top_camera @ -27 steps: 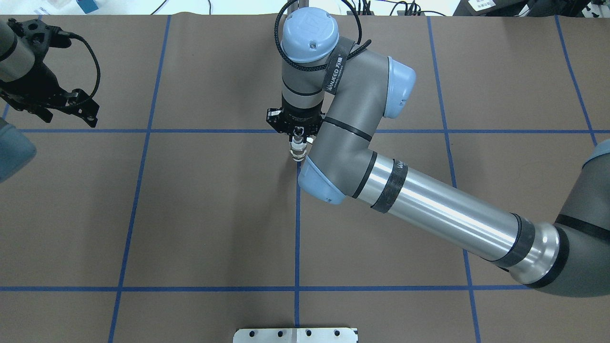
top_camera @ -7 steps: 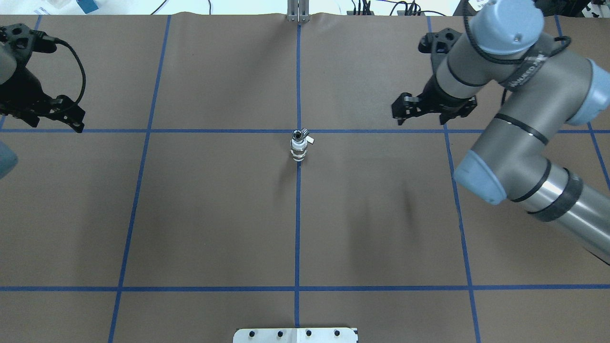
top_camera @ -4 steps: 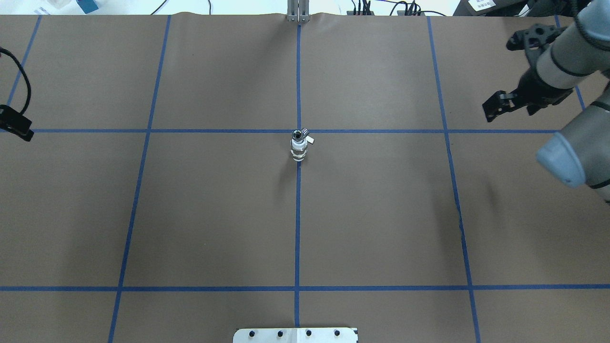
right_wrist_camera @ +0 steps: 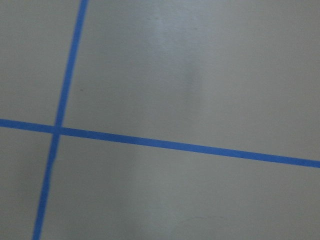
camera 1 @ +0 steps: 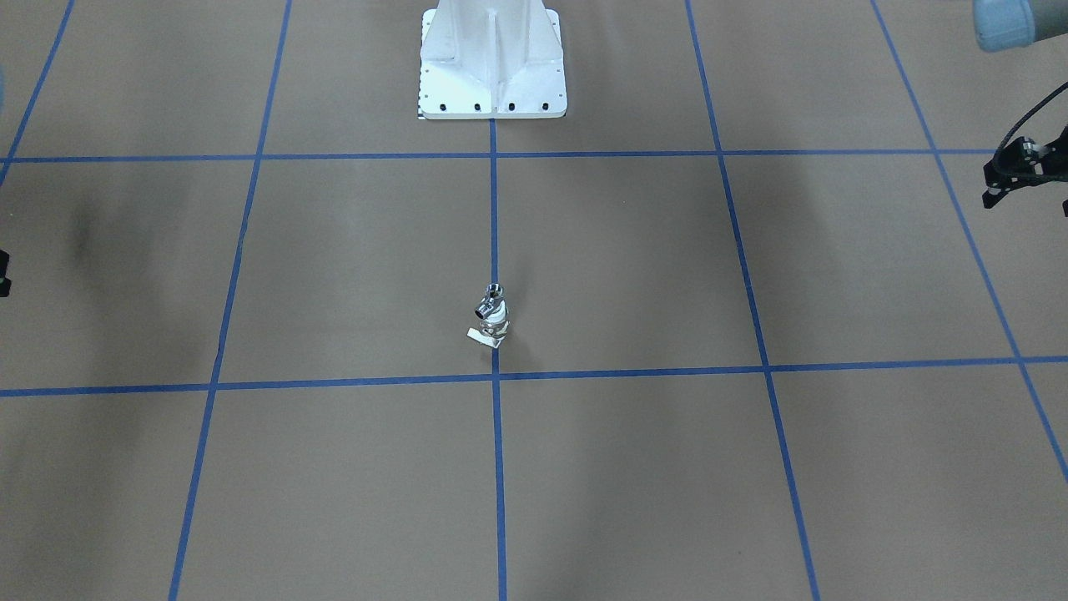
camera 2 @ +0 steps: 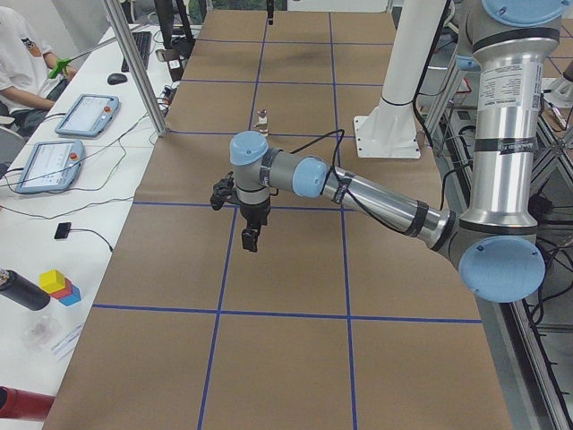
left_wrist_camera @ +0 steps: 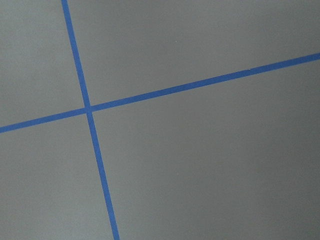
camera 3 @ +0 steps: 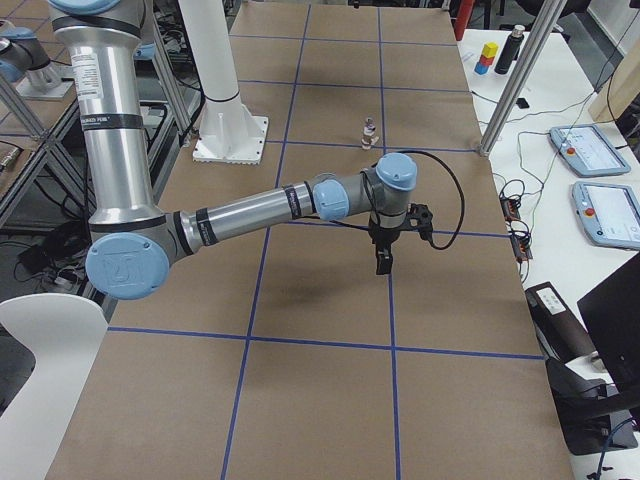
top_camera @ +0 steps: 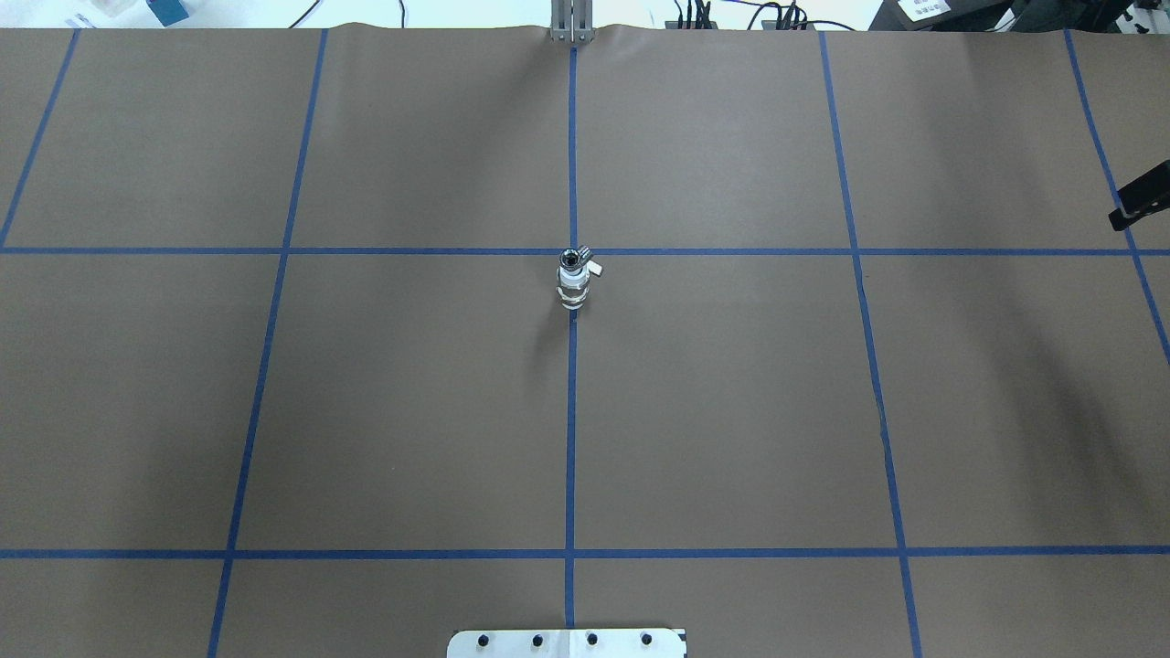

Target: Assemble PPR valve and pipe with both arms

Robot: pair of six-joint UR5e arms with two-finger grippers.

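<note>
The PPR valve (top_camera: 573, 291) stands upright at the table's middle on the centre blue line. The chrome pipe (top_camera: 572, 260) sits joined on top of it, dark opening upward. Both also show in the front view, valve (camera 1: 496, 325) below pipe (camera 1: 491, 299). No gripper touches them. Only a black tip of my right gripper (top_camera: 1139, 205) shows at the overhead view's right edge. My left gripper (camera 1: 1025, 171) is partly cut off at the front view's right edge. Both grippers are open. Both wrist views show only bare table and blue tape.
The white bolted pedestal (camera 1: 492, 58) stands at the robot's side of the table. Brown paper with a blue tape grid (top_camera: 571, 411) covers the table. In the side views each near arm reaches out low over the table, left (camera 2: 358, 190) and right (camera 3: 250, 215).
Since 3.7 s ago the right gripper has let go of the joined parts and swung away right, now almost out of the overhead view. The left gripper has left that view. The parts have not moved.
</note>
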